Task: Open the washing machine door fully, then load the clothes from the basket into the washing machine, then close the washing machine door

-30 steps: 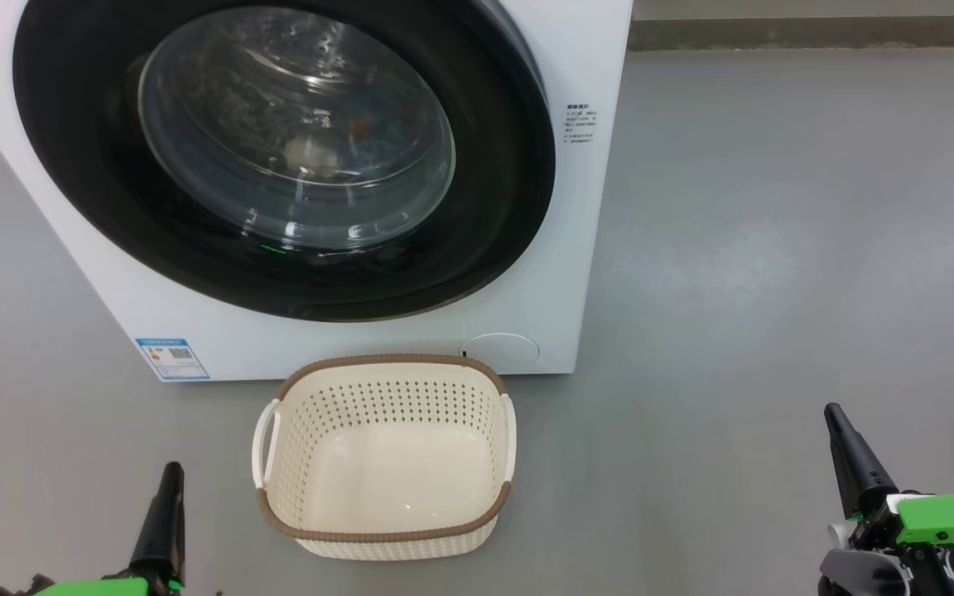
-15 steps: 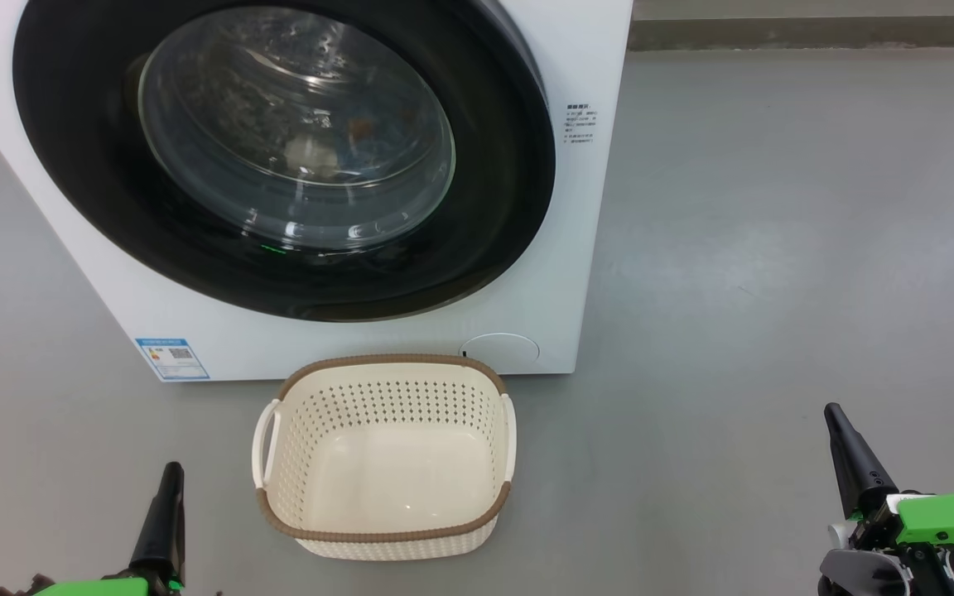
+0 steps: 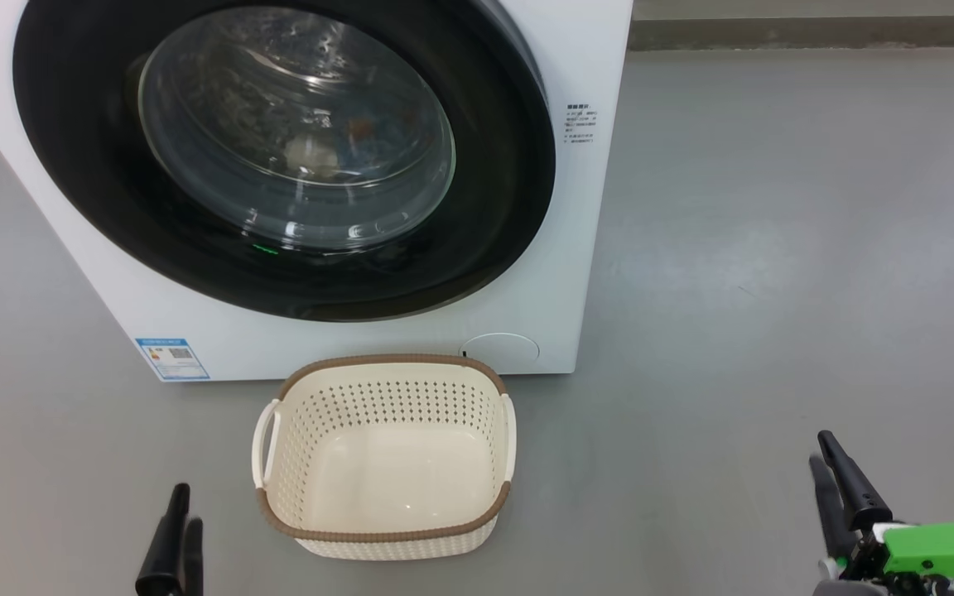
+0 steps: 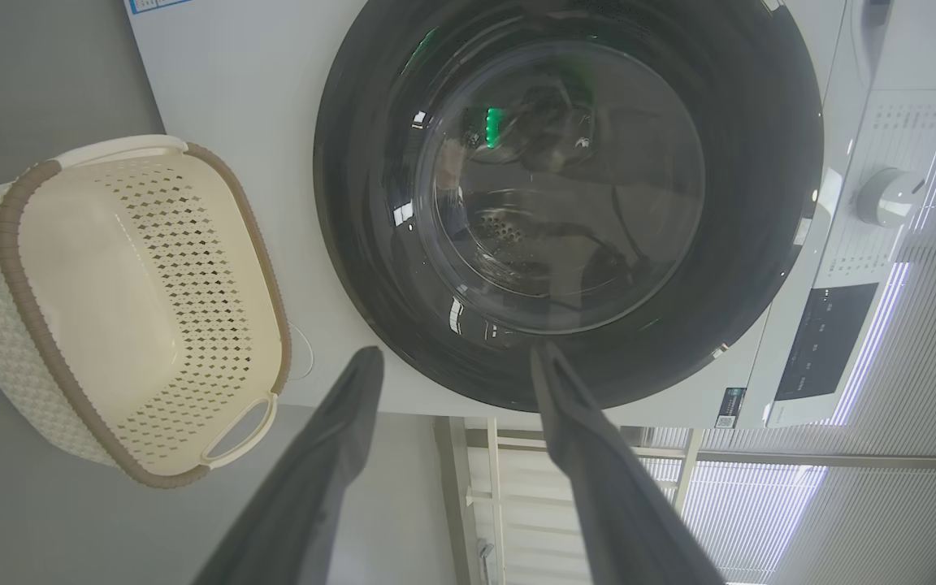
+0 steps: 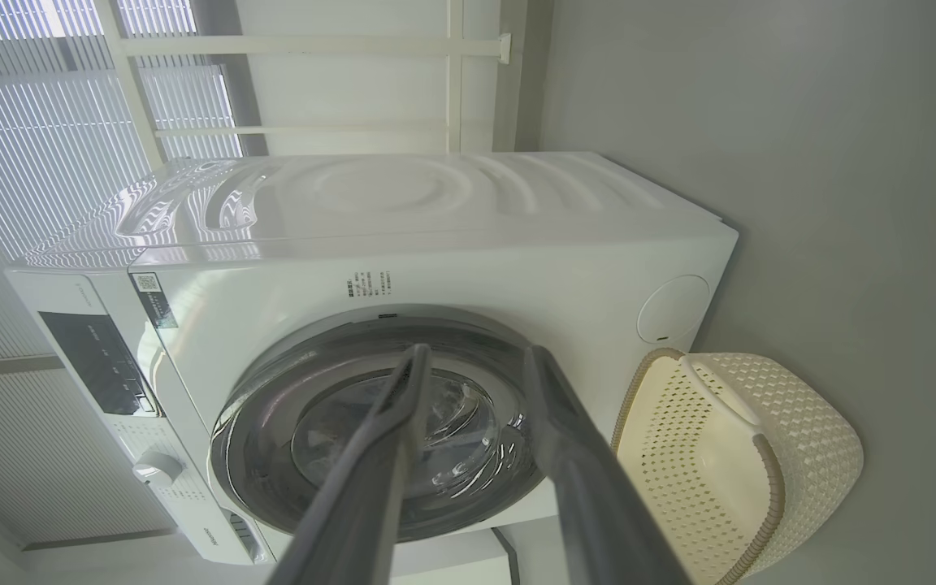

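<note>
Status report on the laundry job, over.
Both empty: left gripper open, right gripper open. Washing machine door shut. Basket empty, on the floor just in front of the washing machine, low in the approach.

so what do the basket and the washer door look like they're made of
The basket: likely matte cream plastic, moulded with punched holes, brown woven-look rim. The washing machine door: glossy black ring, probably plastic; its clear bulging window looks like glass.

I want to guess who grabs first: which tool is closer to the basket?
The left tool, at the head view's lower left, just beside the basket. The right tool is far off across the grey floor.
</note>
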`<state>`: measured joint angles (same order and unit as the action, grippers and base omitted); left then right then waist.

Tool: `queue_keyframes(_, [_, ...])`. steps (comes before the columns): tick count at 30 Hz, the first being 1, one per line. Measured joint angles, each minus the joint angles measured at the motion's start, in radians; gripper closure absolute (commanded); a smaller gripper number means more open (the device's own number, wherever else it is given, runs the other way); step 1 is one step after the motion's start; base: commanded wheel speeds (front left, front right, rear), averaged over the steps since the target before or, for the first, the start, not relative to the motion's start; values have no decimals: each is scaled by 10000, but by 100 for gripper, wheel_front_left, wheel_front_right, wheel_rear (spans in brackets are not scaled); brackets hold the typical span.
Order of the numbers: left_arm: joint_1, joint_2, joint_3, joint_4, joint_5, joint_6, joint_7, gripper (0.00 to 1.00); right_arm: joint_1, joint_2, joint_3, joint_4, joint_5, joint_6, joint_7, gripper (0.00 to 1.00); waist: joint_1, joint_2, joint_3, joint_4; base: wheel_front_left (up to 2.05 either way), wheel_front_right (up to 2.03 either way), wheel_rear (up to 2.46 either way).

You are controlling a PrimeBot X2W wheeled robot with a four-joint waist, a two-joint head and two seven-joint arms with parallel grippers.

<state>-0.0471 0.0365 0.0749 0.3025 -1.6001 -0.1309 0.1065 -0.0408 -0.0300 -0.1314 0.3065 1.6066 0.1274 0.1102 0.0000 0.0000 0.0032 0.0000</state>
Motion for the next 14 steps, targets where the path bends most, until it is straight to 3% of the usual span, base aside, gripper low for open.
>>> queue_keyframes(7, [297,-82,-174,205,109,12,-109,0,276,82,10,228,0,-17,-56,0,17,0,4,10,-26,-26,52])
queue_keyframes(14, [297,-96,-420,192,284,12,-290,0,279,71,25,52,0,-17,-165,0,3,0,31,47,-87,-87,174])
